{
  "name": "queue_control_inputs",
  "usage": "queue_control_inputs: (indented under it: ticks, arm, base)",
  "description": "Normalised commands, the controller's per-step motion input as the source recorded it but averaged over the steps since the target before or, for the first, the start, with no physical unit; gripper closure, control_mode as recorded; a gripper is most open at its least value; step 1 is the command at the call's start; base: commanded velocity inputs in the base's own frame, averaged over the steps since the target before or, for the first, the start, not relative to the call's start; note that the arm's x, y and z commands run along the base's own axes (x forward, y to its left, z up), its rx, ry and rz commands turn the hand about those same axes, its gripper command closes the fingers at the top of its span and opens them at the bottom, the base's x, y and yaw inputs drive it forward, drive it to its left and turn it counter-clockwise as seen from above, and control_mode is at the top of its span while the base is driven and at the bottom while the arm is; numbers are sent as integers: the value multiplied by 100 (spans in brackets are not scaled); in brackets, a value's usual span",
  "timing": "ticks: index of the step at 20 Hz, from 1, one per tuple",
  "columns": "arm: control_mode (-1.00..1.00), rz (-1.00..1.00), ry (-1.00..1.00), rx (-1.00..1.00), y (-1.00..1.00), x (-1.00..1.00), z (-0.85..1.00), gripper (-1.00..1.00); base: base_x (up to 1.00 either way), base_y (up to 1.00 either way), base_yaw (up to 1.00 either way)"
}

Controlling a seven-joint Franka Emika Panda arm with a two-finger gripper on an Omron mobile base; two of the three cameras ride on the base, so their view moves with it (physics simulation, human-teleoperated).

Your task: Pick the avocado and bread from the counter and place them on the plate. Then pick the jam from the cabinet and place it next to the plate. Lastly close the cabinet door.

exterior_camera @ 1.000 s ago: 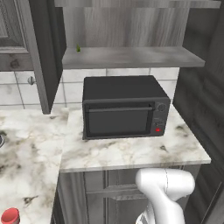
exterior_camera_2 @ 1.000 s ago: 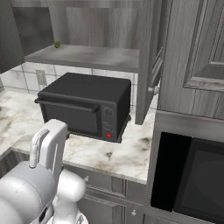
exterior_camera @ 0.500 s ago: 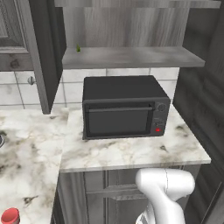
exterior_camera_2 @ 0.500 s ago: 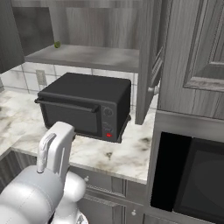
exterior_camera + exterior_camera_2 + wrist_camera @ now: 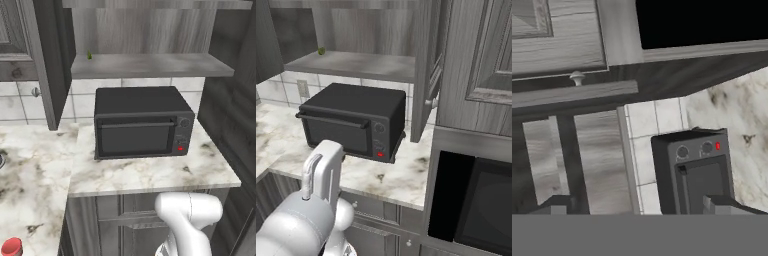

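gripper (image 5: 639, 207): jaws wide, holding nothing | jam (image 5: 12, 247): in cabinet | cabinet (image 5: 150, 65): open

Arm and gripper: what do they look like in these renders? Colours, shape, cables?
The arm is glossy white with rounded, bulbous link housings and a slim grey handle-like bar on one link's edge. A short pale cable and some dark markings are visible. The gripper shows two small fingertips, dark grey with paler inner faces.

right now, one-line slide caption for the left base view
Open cabinet above a black toaster oven on the marble counter.
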Motion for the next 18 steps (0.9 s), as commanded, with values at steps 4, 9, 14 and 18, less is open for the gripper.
queue_control_inputs:
  ticks: [4,9,14,18]
  arm:
    - [-100,0,0,-5,-11,2,0,-100]
    - [-100,-1,0,-2,-12,10,0,-100]
    - [-100,-4,0,0,-12,21,0,-100]
    - [-100,-5,0,0,-18,12,0,-100]
  base:
    - [0,0,0]
    - [0,0,0]
    - [0,0,0]
    - [0,0,0]
